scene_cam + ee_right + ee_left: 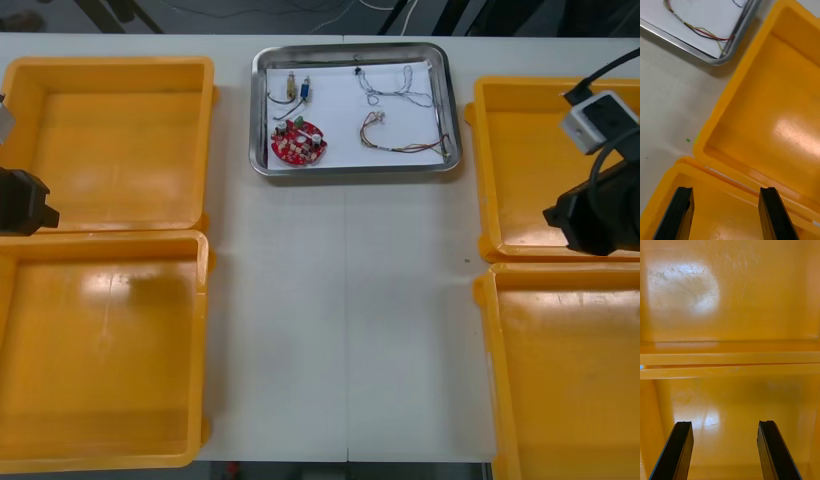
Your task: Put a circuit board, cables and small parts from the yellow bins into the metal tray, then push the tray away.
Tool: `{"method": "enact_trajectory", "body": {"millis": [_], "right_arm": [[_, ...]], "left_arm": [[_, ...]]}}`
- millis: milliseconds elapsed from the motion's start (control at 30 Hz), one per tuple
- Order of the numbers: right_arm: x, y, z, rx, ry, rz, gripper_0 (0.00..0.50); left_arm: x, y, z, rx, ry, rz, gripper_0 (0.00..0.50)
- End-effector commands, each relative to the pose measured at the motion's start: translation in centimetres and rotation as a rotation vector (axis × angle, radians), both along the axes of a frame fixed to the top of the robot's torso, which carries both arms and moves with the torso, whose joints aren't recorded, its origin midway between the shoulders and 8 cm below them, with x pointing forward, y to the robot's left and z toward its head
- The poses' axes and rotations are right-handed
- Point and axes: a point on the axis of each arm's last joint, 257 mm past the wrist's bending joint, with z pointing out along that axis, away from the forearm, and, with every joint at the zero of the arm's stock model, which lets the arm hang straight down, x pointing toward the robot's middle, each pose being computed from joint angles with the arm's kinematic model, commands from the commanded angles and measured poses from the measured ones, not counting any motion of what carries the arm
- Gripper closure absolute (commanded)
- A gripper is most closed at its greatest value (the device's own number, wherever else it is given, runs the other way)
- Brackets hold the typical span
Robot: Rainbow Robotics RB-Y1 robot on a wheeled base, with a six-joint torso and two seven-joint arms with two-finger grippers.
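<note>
Since the round red circuit board (298, 141), thin cables (398, 88) and small metal parts (291, 92) lie in the shiny metal tray (355, 170) near the tabletop's (340, 330) far edge, the job looks finished. The left pincer (725, 424) and right pincer (726, 189) hang with fingers apart, empty, over the yellow plastic bins (110, 150).

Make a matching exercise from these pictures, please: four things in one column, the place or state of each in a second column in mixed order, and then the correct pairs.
Things
1. round red circuit board
2. red and yellow cable
3. small metal parts
4. left end effector

Places or states
A. open, over a yellow bin
B. near right part of the metal tray
C. far left part of the tray
D. near left corner of the tray

Pairs: 1-D, 2-B, 3-C, 4-A
</note>
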Motion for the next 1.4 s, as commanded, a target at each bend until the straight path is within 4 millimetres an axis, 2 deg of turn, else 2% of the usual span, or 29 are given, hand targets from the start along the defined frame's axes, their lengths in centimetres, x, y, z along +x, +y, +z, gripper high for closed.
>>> {"method": "enact_trajectory", "body": {"millis": [33, 300, 533, 700, 833, 1400], "right_arm": [[-1.1, -5.7, -0.3, 0.080, 0.029, -0.165, 0.000], [-1.6, -10.3, -2.0, 0.112, 0.080, -0.303, 0.000], [-2.9, -12.7, -5.3, 0.140, 0.184, -0.371, 0.000], [-3.5, -13.9, -6.8, 0.178, 0.229, -0.421, 0.000], [-3.6, -14.3, -7.3, 0.199, 0.247, -0.437, 0.000], [-3.7, -13.8, -7.3, 0.230, 0.251, -0.436, 0.000]], "left_arm": [[-0.4, 0.1, 0.4, 0.033, -0.015, -0.058, 0.000], [-0.4, 0.1, 0.4, 0.033, -0.015, -0.058, 0.000], [-0.4, 0.1, 0.4, 0.033, -0.015, -0.058, 0.000], [-0.4, 0.1, 0.4, 0.033, -0.015, -0.058, 0.000], [-0.4, 0.1, 0.4, 0.033, -0.015, -0.058, 0.000], [-0.4, 0.1, 0.4, 0.033, -0.015, -0.058, 0.000]]}}
